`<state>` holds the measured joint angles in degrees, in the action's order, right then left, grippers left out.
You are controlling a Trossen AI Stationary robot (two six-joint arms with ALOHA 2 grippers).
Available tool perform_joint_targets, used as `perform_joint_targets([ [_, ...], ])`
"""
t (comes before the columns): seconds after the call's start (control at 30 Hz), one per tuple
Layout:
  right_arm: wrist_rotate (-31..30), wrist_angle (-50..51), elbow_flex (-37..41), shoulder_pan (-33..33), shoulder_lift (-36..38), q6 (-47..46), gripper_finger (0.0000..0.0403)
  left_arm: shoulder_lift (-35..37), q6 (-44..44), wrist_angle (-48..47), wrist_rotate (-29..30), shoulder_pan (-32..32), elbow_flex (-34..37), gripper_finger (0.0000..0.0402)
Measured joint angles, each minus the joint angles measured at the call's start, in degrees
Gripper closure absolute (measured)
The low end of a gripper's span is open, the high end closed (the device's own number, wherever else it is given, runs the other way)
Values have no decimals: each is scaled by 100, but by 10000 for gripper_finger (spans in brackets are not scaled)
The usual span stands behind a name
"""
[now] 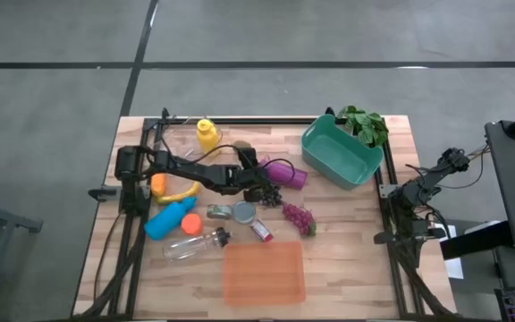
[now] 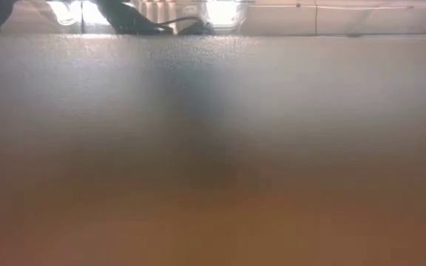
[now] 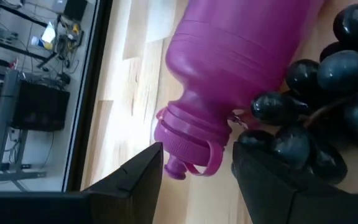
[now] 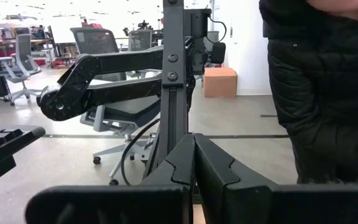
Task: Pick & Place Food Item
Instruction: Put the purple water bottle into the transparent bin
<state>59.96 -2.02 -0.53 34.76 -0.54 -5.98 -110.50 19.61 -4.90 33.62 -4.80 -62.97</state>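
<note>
Dark glossy grapes [image 3: 328, 81] lie beside a magenta bottle [image 3: 241, 68]; left gripper [image 3: 194, 171] half-open, holding nothing.

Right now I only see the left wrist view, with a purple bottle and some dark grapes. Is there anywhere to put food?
Observer: Yes. A teal bin stands empty to the right of the purple bottle.
Operator: Are there more grapes?
Observer: A reddish bunch of grapes lies nearer the front edge, apart from the dark ones.
Operator: Where's the other arm?
Observer: It waits folded by the table's right edge, and the right gripper is shut on nothing.
</note>
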Motion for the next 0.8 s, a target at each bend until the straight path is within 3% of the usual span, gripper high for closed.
perform_joint_targets([
  [0.57,0,0,1,0,0,-2,395,-2,606,452,143,-52,350,204],
  [0.8,0,0,-1,-1,0,-2,395,-2,798,744,154,-61,335,244],
])
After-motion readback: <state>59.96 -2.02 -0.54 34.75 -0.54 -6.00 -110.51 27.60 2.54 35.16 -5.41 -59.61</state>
